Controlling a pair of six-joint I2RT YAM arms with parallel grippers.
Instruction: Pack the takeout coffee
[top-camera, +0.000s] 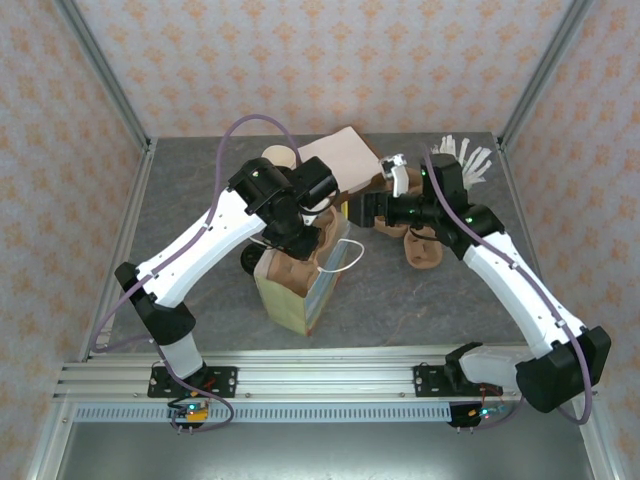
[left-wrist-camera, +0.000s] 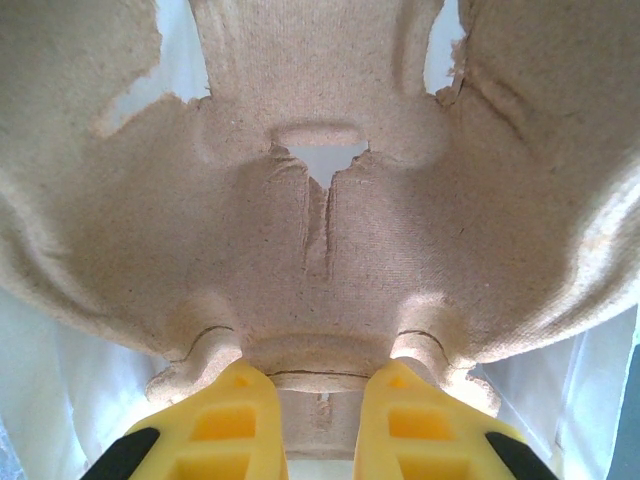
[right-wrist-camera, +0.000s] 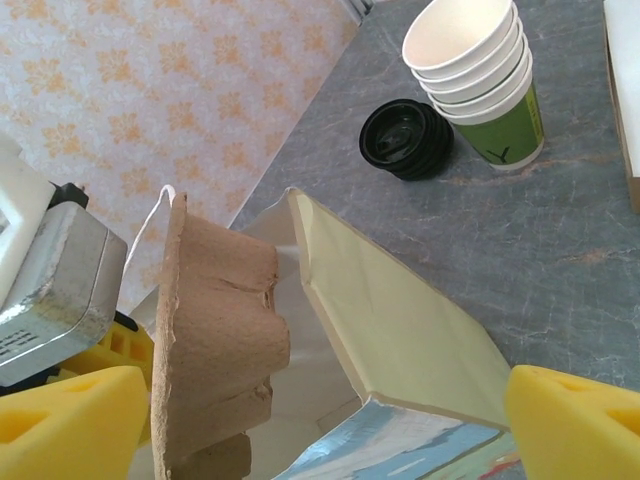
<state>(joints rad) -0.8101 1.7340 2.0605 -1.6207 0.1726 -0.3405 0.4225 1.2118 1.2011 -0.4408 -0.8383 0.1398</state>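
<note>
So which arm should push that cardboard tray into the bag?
Left: the left gripper pinches the cardboard tray at the mouth of the bag; the right gripper hangs open beside it.

A grey, stone-patterned table (top-camera: 420, 300) fills the floor of a small booth. Its back wall (top-camera: 330, 60), left wall (top-camera: 50, 200) and right wall (top-camera: 600, 200) are papered in pale cream-pink with a repeating orange floral motif. Two slanting aluminium posts (top-camera: 105, 75) rise from the table's far corners. Along its near edge runs a slotted aluminium rail (top-camera: 330, 380), with a perforated strip (top-camera: 330, 411) just below it and a plain grey metal panel (top-camera: 320, 450) lower still. The light is even and soft.
</note>
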